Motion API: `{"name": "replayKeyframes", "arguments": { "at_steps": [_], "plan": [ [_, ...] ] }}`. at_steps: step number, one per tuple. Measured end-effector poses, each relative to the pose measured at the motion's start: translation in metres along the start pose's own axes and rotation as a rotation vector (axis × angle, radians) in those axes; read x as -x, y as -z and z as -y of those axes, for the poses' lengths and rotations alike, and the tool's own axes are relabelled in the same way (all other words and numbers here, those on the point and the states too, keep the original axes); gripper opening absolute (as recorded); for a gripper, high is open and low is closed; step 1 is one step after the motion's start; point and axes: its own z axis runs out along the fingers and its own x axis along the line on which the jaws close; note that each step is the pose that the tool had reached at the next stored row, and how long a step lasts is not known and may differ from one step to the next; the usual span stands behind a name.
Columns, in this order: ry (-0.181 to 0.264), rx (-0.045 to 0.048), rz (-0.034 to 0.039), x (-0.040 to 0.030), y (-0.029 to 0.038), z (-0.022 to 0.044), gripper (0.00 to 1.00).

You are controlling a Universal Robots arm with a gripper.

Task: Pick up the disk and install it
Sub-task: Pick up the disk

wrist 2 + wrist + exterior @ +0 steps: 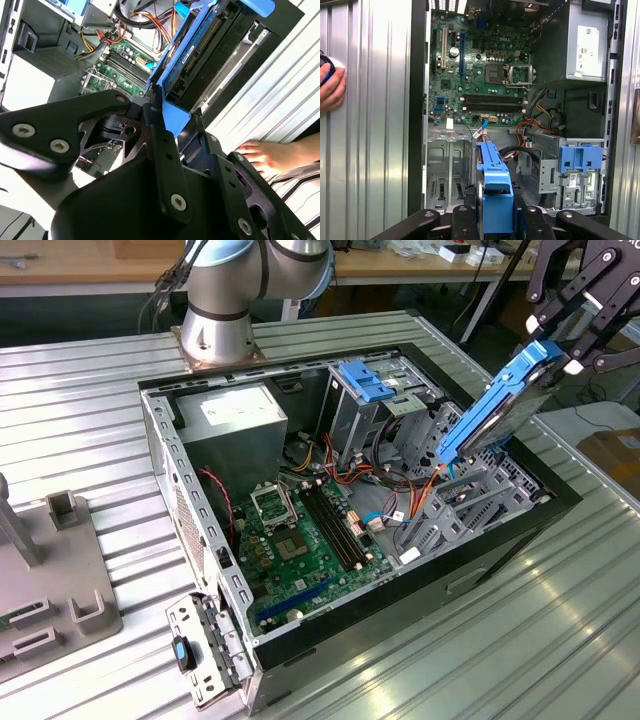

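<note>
Disk [497,408] hung tilted in air over drive-bay end of open computer case [165,445], lower end dipped toward grey drive bays [452,518], not seated. Gripper [558,352] pinched disk's upper end, clamped across blue rails. Motherboard [300,530] lay on case floor. Blue latch [365,380] topped upright cage nearby. Person's hand [265,155] rested on ribbed metal table [80,400] outside case.

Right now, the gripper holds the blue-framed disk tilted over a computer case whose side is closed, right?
Not quite: the case is open, with its motherboard and cables exposed, as the exterior view shows. The gripper does hold the blue-framed disk tilted over it.
</note>
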Motion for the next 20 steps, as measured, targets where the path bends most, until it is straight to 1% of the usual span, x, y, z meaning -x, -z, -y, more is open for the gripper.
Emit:
{"name": "replayKeyframes", "arguments": {
  "at_steps": [3, 5, 7, 8, 10, 11, 12, 13, 15, 16, 18, 20],
  "plan": [
    [0.001, -0.0083, 0.0001, -0.0042, 0.001, -0.0055, 0.36],
    [0.002, -0.0143, -0.0001, -0.0057, 0.0015, -0.0099, 0.36],
    [0.004, -0.0219, -0.0005, -0.0057, 0.0019, -0.0188, 0.36],
    [0.004, -0.025, -0.0012, -0.0058, 0.0017, -0.0222, 0.36],
    [0.004, -0.0294, -0.0151, -0.0059, 0.0017, -0.0235, 0.36],
    [0.002, -0.0319, -0.0252, -0.0059, 0.0016, -0.0236, 0.36],
    [0.0, -0.0344, -0.0327, -0.0059, 0.0014, -0.0239, 0.36],
    [-0.002, -0.0364, -0.0362, -0.006, 0.001, -0.0247, 0.36],
    [-0.006, -0.0377, -0.038, -0.0061, 0.0001, -0.0262, 0.36],
    [-0.012, -0.0387, -0.0428, -0.0061, -0.0006, -0.0275, 0.36],
    [-0.028, -0.042, -0.055, -0.0064, -0.0027, -0.0295, 0.36],
    [-0.035, -0.0434, -0.0567, -0.0068, -0.0047, -0.0303, 0.36]
  ]
}}
